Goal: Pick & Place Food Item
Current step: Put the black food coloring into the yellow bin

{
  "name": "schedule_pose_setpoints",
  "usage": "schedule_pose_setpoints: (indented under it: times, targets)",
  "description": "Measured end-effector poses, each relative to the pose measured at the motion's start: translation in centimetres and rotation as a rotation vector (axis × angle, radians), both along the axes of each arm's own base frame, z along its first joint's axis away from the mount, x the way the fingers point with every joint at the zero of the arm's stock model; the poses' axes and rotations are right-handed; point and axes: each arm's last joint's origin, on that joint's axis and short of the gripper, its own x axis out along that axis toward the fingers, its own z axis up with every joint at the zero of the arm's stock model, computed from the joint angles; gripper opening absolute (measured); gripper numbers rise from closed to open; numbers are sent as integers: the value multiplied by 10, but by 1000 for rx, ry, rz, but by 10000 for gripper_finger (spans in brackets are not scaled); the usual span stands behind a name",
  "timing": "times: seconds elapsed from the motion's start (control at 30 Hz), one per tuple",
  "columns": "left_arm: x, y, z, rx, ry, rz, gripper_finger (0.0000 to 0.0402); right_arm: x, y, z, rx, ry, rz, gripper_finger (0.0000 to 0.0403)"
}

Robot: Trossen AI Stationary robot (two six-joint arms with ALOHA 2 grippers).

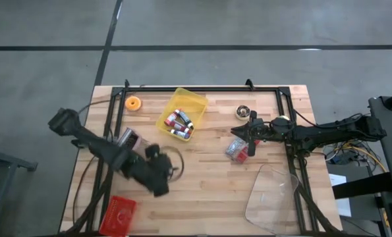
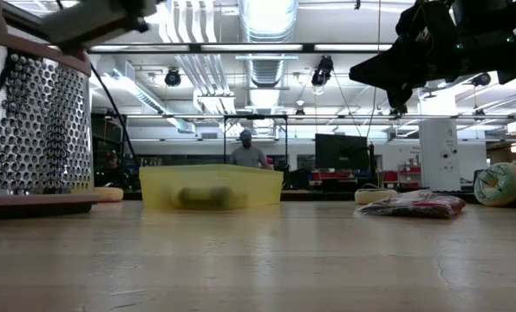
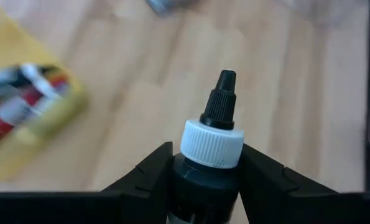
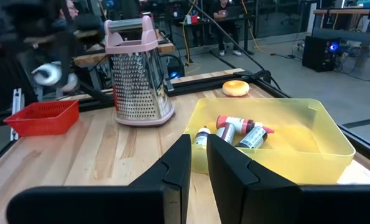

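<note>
A small dark bottle [image 3: 211, 163] with a white ribbed cap and a black nozzle sits between the fingers of my left gripper [image 3: 206, 158], which is shut on it above the table's near left part [image 1: 153, 158]. The right wrist view shows the same bottle's white cap [image 4: 48, 74] up in the air. The yellow bin [image 1: 182, 113] at the middle far side holds several similar bottles. My right gripper [image 4: 199, 163] hovers, shut and holding nothing, to the right of the bin [image 1: 250, 139]. My left gripper pinches the bottle's dark body just under the white cap [image 3: 204, 177] between its two fingers, one on each side. The bottle lies along the fingers, its nozzle [image 3: 222, 96] pointing out past their tips. The fingers slant downward and the bottle is lifted clear of the table.
A metal grater [image 1: 126, 138] stands by the left arm, a red basket [image 1: 120, 214] at the near left corner, an orange round piece [image 1: 134, 103] at the far left. A red packet [image 1: 235, 149] lies under the right gripper and a clear plastic tray [image 1: 271, 194] sits near right.
</note>
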Motion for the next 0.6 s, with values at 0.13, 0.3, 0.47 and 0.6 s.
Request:
schedule_pose_setpoints:
  times: [0.13, 0.3, 0.47, 0.6]
  targets:
    - [7, 42, 15, 43, -31, 46, 150, 0, 0, 0, 0, 0, 0, 47]
    - [15, 99, 22, -9, -8, 141, 150, 0, 0, 0, 0, 0, 0, 47]
    - [19, 140, 14, -37, 21, 196, 151, 0, 0, 0, 0, 0, 0, 47]
    - [19, 157, 11, -49, 28, 221, 151, 0, 0, 0, 0, 0, 0, 47]
